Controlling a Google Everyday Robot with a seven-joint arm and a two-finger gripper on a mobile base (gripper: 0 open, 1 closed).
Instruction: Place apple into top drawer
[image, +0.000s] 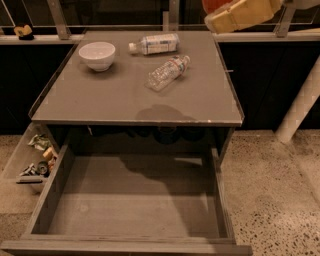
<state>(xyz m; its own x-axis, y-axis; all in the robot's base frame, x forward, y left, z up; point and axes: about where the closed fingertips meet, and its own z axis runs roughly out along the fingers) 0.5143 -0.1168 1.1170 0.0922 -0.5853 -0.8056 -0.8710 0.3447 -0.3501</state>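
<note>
One hand (225, 15) at the upper right edge grips the apple (215, 5), well apart from the open top drawer (135, 200).
</note>
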